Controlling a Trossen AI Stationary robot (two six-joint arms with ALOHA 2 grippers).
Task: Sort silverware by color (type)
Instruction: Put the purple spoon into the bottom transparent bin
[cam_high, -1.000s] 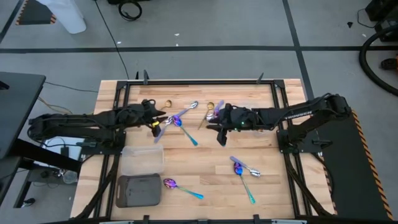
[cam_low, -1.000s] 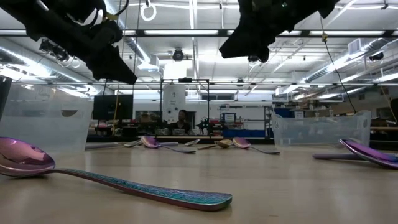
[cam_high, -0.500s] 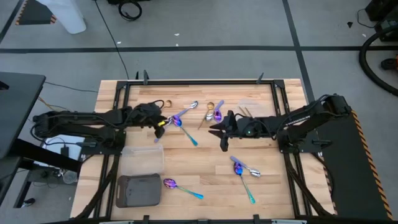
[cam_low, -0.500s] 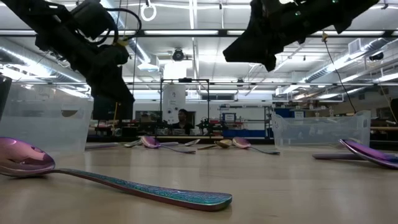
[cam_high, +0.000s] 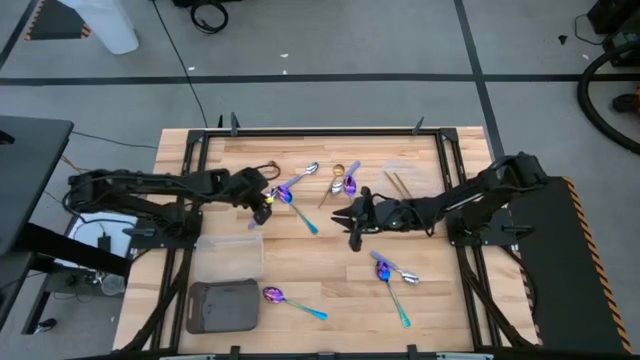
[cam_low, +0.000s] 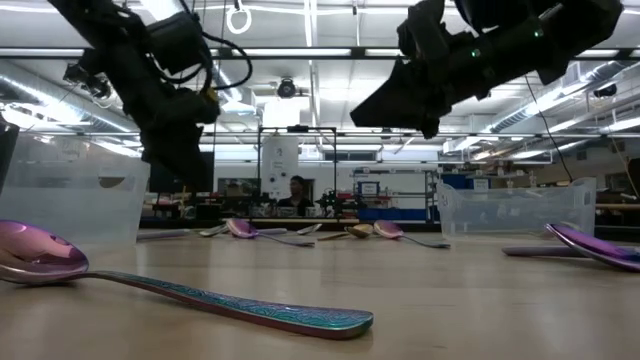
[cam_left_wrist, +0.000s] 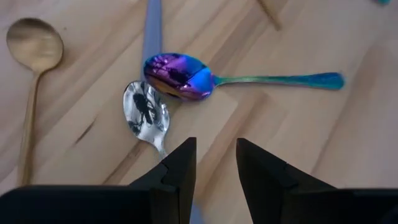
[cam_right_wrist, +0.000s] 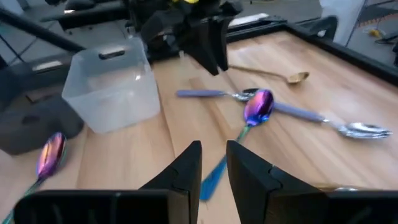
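Note:
Silverware lies scattered flat on the wooden table. In the left wrist view an iridescent purple-blue spoon (cam_left_wrist: 179, 76) with a teal handle lies beside a silver spoon (cam_left_wrist: 146, 112) and a gold spoon (cam_left_wrist: 34, 45). My left gripper (cam_high: 264, 197) (cam_left_wrist: 214, 155) hovers open just above this cluster (cam_high: 292, 190). My right gripper (cam_high: 352, 222) (cam_right_wrist: 214, 155) is open in mid-air near the table's middle, pointing toward the same cluster. More spoons lie at the far middle (cam_high: 345, 181), the near right (cam_high: 390, 272) and the near left (cam_high: 275, 295).
A clear plastic tray (cam_high: 230, 255) stands by the left side, with a dark grey tray (cam_high: 222, 305) nearer the near edge. Two gold sticks (cam_high: 398, 185) lie far right. A second clear tray (cam_low: 510, 207) shows in the low view. Bare wood lies between the spoon groups.
My left gripper has come down and edged slightly toward the table's near edge. My right gripper has drawn back toward the table's near edge, away from the far-middle spoons, staying high. No spoon has moved.

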